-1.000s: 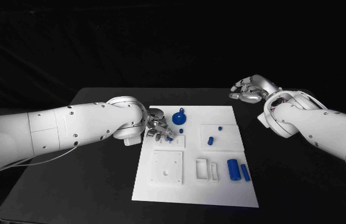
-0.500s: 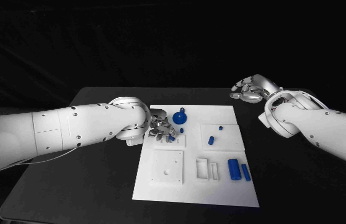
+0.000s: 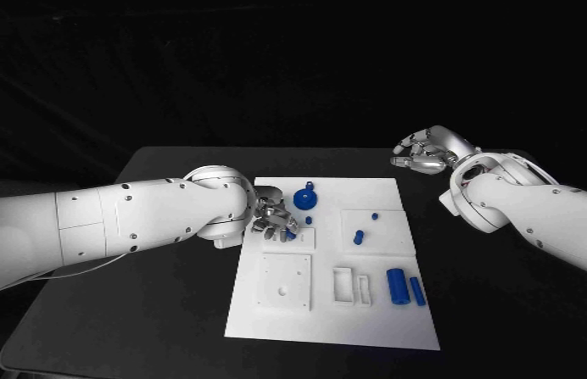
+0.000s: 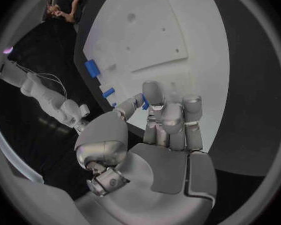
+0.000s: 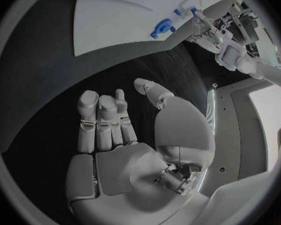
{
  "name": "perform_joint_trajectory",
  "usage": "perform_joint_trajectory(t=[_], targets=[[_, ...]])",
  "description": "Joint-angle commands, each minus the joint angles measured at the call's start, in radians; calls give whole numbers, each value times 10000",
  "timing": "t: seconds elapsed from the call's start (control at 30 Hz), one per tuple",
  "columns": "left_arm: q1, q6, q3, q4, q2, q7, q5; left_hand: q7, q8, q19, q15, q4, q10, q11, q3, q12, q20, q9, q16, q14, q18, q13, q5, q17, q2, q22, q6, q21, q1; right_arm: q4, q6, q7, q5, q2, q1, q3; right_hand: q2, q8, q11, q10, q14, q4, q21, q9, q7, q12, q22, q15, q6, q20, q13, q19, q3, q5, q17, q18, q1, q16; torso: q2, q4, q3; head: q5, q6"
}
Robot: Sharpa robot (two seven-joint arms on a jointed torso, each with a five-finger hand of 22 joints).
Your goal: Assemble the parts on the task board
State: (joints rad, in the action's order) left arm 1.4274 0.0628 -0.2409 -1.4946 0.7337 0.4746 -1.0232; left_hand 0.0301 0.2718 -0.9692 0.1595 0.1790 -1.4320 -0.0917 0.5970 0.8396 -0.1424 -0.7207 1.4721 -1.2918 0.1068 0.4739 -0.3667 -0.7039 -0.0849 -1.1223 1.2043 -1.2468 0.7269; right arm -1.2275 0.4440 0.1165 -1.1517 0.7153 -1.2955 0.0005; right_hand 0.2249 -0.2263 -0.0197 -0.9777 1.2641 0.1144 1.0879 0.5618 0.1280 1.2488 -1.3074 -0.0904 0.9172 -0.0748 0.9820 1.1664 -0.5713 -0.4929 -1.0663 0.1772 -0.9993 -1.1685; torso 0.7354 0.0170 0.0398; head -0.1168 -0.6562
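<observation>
Since the earlier frame, my left hand (image 3: 271, 222) has barely shifted; it pinches a small blue part (image 4: 144, 101) at the task board's (image 3: 367, 324) upper left corner. Right hand (image 3: 422, 153) hovers off-board, fingers curled, holding nothing. The part looks light, rigid, slippery: grip its sides. Open room lies rightward.

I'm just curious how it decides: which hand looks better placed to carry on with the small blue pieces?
Probably the left hand: it is over the task board, pinching a small blue part. The right hand hangs beyond the board, holding nothing.
</observation>
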Motion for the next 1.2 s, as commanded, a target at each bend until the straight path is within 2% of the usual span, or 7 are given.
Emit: perform_joint_trajectory(t=[0.03, 0.77, 1.2], targets=[[-10, -128, 4, -57, 20, 7, -183, -172, 23, -80, 356, 732, 97, -13, 730, 62, -1064, 5, 52, -86, 171, 10, 134, 7, 4, -15, 383, -65, 29, -14, -114, -96, -13, -2, 5, 3, -103, 13, -44, -5, -38, 9, -31, -12, 87, 42, -141, 52, 32, -62, -16, 25, 26, -62, 10, 846, 6, -13, -3, 2, 0, -8, -10], [-90, -170, 4, -186, 139, 49, -436, -171, 41, -95, 358, 761, 112, -14, 842, 80, -1078, 8, 61, -86, 178, 17, 69, 28, 26, -15, 372, -63, 157, 7, -126, -99, -3, -3, 5, 3, -110, 10, -45, -6, -38, -3, -32, -17, 88, 46, -143, 53, 32, -59, -21, 27, 35, -129, 11, 846, 33, -15, -1, 0, 2, -3, -19], [-252, -478, 4, -181, 133, -13, -721, -165, 43, -103, 354, 713, 123, -9, 831, 83, -1076, 14, 60, -81, 169, 17, 168, 42, 24, -15, 353, -63, 146, 22, -133, -104, 2, 5, 13, 1, -115, 10, -45, -6, -37, -4, -32, -18, 88, 48, -143, 53, 32, -59, -22, 29, 37, -147, 11, 846, 37, -16, 0, 6, 1, 16, -33]])
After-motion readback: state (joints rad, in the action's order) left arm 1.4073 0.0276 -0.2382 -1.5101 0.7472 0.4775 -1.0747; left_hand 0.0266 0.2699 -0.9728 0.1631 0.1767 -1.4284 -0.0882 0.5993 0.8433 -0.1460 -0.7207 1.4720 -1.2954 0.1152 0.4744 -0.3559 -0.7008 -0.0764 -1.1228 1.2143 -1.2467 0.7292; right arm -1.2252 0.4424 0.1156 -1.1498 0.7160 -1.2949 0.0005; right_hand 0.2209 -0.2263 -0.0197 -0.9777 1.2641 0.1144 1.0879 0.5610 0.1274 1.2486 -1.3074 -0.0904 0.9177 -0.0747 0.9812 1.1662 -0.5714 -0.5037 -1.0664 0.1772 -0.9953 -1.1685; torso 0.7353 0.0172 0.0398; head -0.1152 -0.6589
